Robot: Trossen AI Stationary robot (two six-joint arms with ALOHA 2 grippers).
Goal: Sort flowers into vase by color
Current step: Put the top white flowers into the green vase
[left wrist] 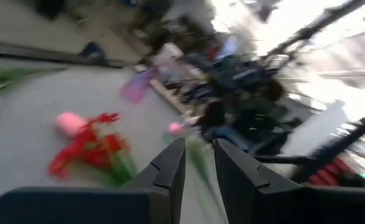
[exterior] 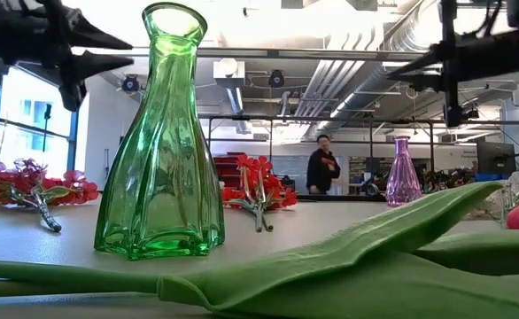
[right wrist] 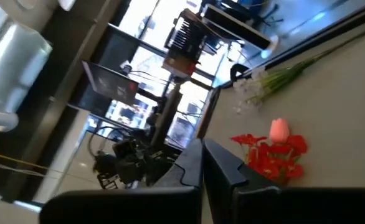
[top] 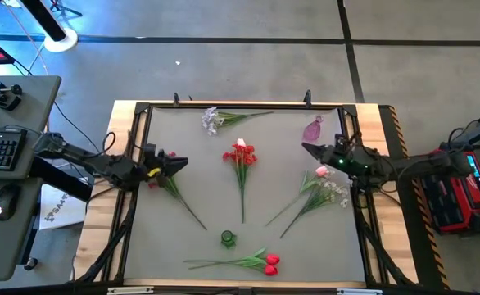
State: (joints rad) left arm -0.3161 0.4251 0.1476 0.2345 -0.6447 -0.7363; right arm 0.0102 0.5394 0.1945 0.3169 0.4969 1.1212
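**Left pincer parted, flowers strewn on the mat**

The left gripper (top: pixel 183 163) hangs above the grey mat (top: pixel 289 238), its dark wedge fingers a narrow slit apart, holding nothing. Just behind its tips lies a red blossom cluster (top: pixel 156 182) on a thin green stem. Ahead lie a red bunch (top: pixel 240 155), then the right gripper (top: pixel 307 148), pinched closed and empty. A ribbed green glass vase (top: pixel 228 238) stands nearer the front edge.

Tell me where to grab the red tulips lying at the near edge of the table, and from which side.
Probably best to take the red tulips by the thin green stem, about midway along, clear of the blossoms. They lie flat, stem running across the table toward the left arm's side, so come straight down from above with the fingers straddling the stem. The green vase stands just beyond it; keep clear.
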